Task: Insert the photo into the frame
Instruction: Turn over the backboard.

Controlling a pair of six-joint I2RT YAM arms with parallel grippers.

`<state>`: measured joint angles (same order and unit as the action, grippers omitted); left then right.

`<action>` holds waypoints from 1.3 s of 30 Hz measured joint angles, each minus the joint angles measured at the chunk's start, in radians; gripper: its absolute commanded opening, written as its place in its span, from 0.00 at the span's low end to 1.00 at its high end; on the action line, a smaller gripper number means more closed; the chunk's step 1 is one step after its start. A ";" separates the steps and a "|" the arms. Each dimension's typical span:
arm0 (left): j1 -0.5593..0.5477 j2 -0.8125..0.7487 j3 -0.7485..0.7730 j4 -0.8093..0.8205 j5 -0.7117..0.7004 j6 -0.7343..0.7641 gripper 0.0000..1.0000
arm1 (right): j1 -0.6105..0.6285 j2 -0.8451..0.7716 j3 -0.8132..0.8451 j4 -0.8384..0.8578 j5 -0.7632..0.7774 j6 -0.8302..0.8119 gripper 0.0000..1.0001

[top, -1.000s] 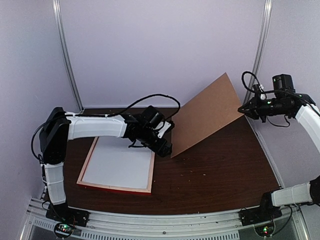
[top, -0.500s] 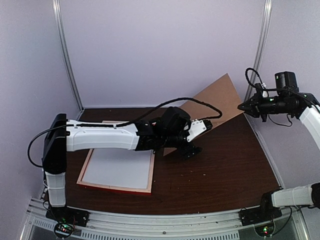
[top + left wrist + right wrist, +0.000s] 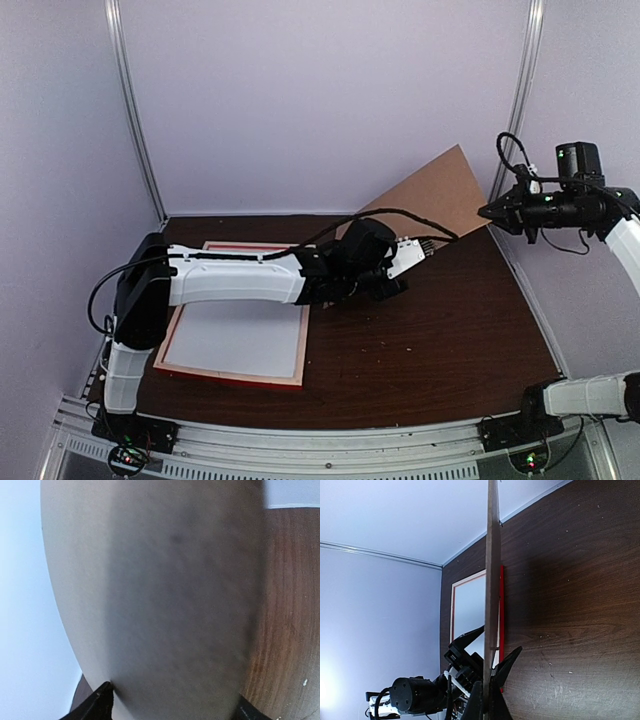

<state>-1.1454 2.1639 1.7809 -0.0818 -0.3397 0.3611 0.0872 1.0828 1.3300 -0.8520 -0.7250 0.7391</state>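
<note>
Frame [image 3: 230,375]: flat on tabletop [image 3: 430,330], left side, pale back up, red edge showing at near side; long axis apparently front-to-back, slightly skewed. Plain white sheet [image 3: 240,335] fills opening; printed side not visible. Brown backing board [image 3: 440,195]: tilted, high corner pinched between right gripper [image 3: 492,213] fingers, low edge beside frame's far right corner. Partway up near long edge, left gripper [image 3: 392,288], fingers [image 3: 102,700] spread, board face between them.
</note>
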 measured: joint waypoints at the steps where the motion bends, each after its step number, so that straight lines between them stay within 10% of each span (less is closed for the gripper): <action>1: 0.000 0.002 0.001 0.016 -0.013 0.008 0.64 | 0.001 0.000 -0.004 0.000 0.000 0.002 0.00; 16: -0.002 0.013 0.003 0.083 -0.113 0.069 0.25 | 0.002 0.000 -0.060 0.055 -0.006 0.055 0.03; 27: -0.022 0.013 -0.001 0.151 -0.198 0.155 0.00 | 0.003 -0.006 -0.090 0.098 -0.035 0.048 0.46; 39: -0.039 0.008 -0.044 0.231 -0.261 0.232 0.00 | 0.004 -0.005 0.048 0.006 -0.020 -0.051 0.97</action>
<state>-1.1847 2.1719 1.7367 0.1490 -0.6010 0.5930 0.0914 1.0775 1.3785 -0.8463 -0.7452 0.6880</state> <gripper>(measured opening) 0.027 0.906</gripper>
